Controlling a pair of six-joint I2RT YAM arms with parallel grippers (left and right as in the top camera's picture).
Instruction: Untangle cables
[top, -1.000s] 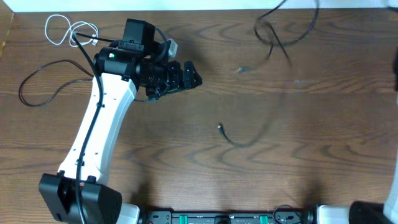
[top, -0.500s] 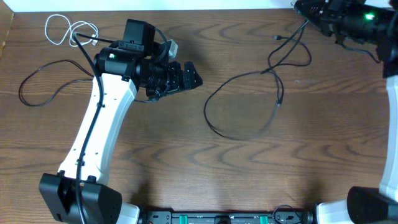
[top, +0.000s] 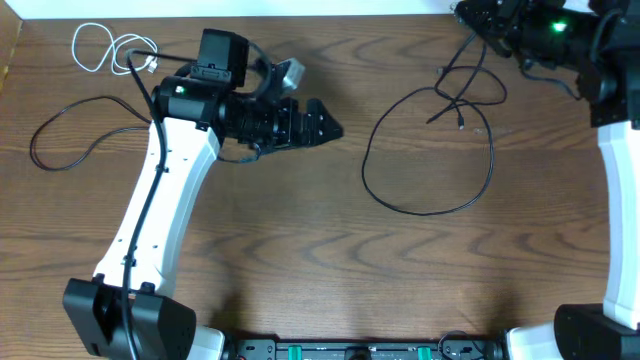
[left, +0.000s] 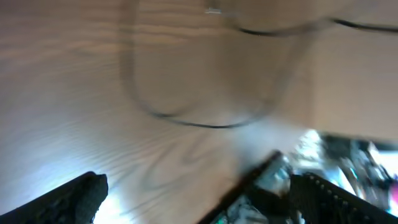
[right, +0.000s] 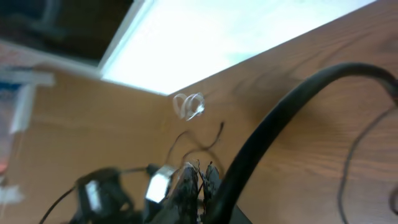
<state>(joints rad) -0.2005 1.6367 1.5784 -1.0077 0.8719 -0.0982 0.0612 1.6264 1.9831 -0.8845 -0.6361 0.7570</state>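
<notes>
A long black cable (top: 432, 208) lies in a wide loop on the table's right half, and its upper strands rise to my right gripper (top: 470, 16) at the far right edge. That gripper (right: 200, 177) is shut on thin black strands of this cable. My left gripper (top: 328, 124) hovers open left of the loop, with nothing between its fingers (left: 78, 198). The same loop (left: 199, 123) shows blurred ahead in the left wrist view. A short white cable (top: 108, 48) is coiled at the far left corner. Another black cable (top: 60, 125) curves beside it.
The white left arm (top: 160, 200) crosses the left half of the table. A thick black wire (right: 280, 121) runs across the right wrist view. Robot bases stand along the near edge (top: 360, 350).
My right arm has come into view at the far right with the black cable, lowering it onto the table. The left gripper has reached a little further right.
</notes>
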